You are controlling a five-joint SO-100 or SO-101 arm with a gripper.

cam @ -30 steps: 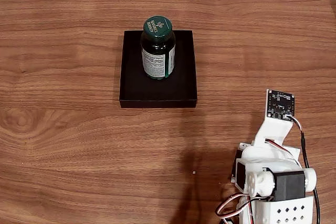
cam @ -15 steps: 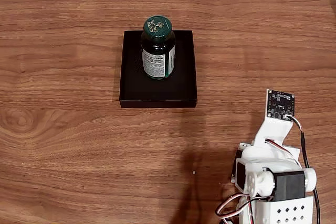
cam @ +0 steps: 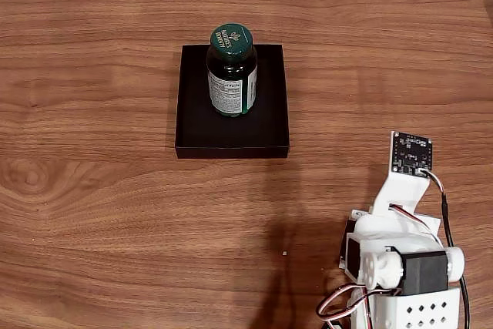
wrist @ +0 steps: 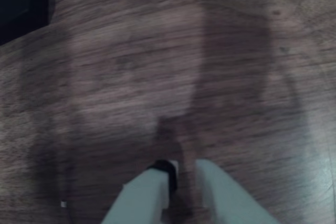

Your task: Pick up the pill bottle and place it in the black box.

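On the wooden table (cam: 115, 213), in the fixed view, the black box (cam: 231, 132) sits left of centre toward the far side, its square walls roughly aligned with the table's near edge. The pill bottle (cam: 231, 71) stands upright on top of the black box, in its far half, with the green cap (cam: 231, 38) uppermost and the white-and-green label facing the camera. The base of the bottle rests on the box's flat top, clear of the near edge.

The arm (cam: 400, 260) is folded at the near right corner of the table, well apart from the box. A small circuit board (cam: 410, 153) sits at the top of its white structure, with wires running down the right side.

In the wrist view, the gripper (wrist: 181, 174) enters from the bottom edge, pointing over bare wood. Its two pale fingers (wrist: 144, 195) stand close together with a narrow gap at the tips and nothing between them. A dark corner of the black box (wrist: 23, 3) shows at the top left of that view. The picture is blurred.
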